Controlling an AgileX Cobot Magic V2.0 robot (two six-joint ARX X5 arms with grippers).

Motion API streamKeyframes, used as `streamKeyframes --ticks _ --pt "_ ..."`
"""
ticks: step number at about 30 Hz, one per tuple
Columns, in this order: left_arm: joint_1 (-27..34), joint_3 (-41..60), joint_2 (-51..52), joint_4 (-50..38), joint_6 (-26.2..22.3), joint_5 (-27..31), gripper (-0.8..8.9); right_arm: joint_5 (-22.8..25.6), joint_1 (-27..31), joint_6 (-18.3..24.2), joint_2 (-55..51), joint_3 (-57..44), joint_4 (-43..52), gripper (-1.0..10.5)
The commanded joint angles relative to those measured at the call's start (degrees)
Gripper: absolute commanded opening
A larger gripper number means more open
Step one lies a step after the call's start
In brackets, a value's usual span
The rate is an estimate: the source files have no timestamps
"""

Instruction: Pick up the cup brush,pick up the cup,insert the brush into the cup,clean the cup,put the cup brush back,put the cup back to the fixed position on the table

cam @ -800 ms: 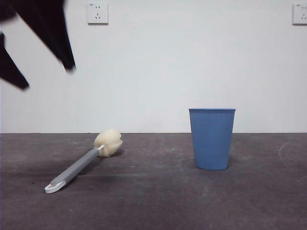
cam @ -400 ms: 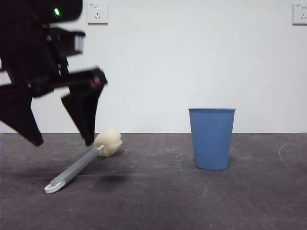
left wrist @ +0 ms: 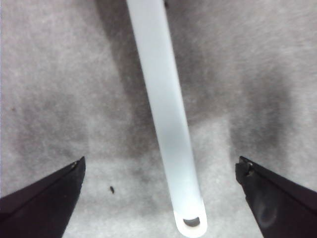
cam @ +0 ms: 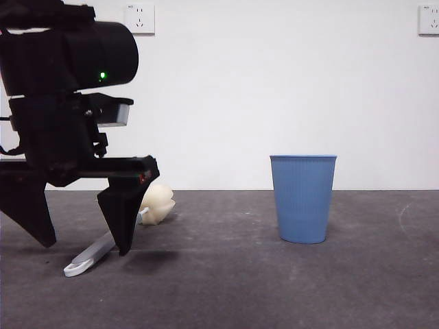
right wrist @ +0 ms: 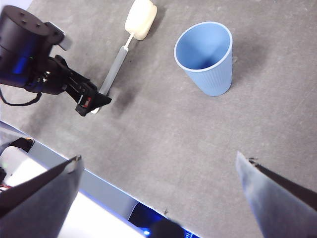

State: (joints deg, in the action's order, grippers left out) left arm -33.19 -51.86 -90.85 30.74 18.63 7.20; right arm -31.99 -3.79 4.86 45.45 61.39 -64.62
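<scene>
The table (cam: 226, 288) filled the lower part of the front view. At the left of that frame the left gripper (cam: 82, 243) hung low, its jaws spread to either side of the cup brush (cam: 156, 203), not touching the handle. The cup (cam: 302, 198) stood upright right of centre, well apart from the brush. The right gripper (right wrist: 158, 198), jaws spread and empty, was high above, looking down on both.
</scene>
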Motion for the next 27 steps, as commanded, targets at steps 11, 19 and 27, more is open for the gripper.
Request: streamKeyframes --ticks 11,19,27 --pt "-0.5 0.0 -1.6 -0.3 2.8 -1.4 3.31 -0.3 -0.1 -0.5 -0.1 0.0 1.2 6.0" --pt "-0.6 0.0 -1.7 -0.2 4.0 -1.8 2.11 -0.3 -0.1 -0.6 -0.1 0.0 1.2 5.9" --pt "-0.7 0.0 -3.0 0.3 5.8 -3.4 1.53 -0.3 -0.1 -1.0 -0.1 0.0 1.2 5.9"
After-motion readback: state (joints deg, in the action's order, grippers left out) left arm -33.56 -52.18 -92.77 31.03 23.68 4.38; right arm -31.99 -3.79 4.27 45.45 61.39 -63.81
